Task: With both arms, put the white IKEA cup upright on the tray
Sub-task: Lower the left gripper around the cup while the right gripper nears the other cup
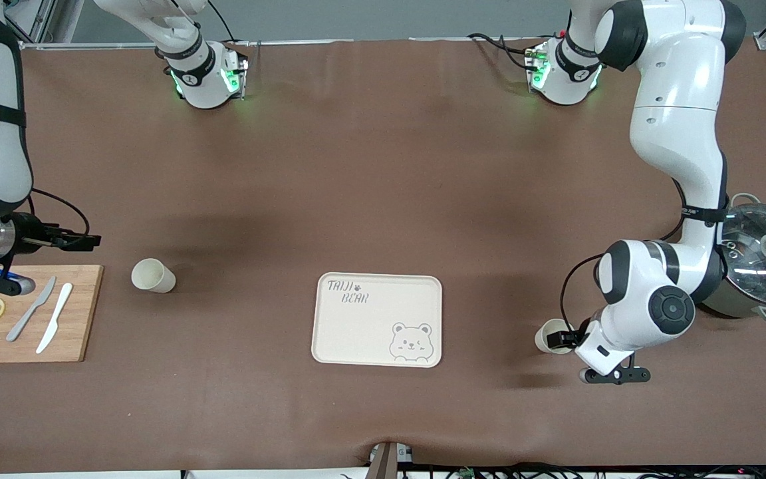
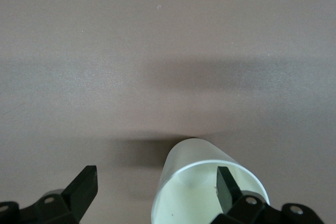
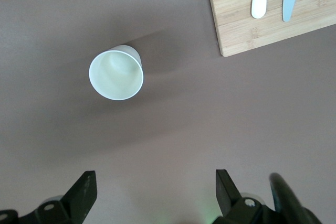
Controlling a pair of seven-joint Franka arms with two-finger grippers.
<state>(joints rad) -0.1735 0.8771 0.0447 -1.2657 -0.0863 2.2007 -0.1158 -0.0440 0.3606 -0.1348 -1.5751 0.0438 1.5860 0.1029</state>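
While the left end effector (image 2: 155, 192) sits low at a white plastic cup (image 1: 551, 336) toward the left arm's end of the brown desk (image 1: 370, 166), its fingers spread wide with one inside the rim and one outside the wall, it should close squarely on that wall. The right end effector (image 3: 152, 195), also wide and empty, hovers near a second white cup (image 1: 152, 275) beside the wooden board (image 1: 77, 332). The cream rectangular tray (image 1: 356, 326) lies between both cups, holding nothing.

We see a brown counter (image 1: 370, 199) with soft shadows across it, grey floor along its upper edge, and cables at its lower edge.
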